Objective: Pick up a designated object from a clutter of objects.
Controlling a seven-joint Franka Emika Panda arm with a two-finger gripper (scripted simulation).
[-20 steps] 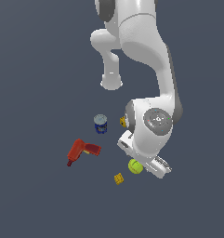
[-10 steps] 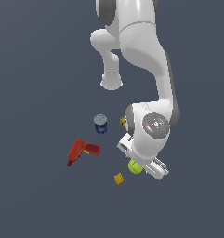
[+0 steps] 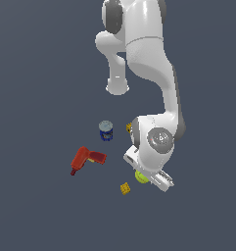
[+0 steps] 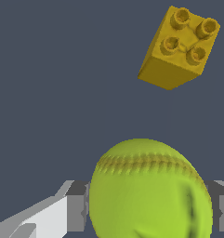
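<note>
One softball fills the wrist view, sitting between the fingers (image 4: 76, 211) of the hand (image 4: 150, 209), which look clamped on it. In the exterior view the arm hides most of the ball; a yellow block (image 3: 125, 188) lies near.

Ext. view: white arm w/ wrist low over yellow-green softball, ball partly hidden beneath it. Yellow block (image 3: 125, 188) just beside ball; red power drill (image 3: 85, 159) and blue can (image 3: 106, 131) lie apart.
</note>
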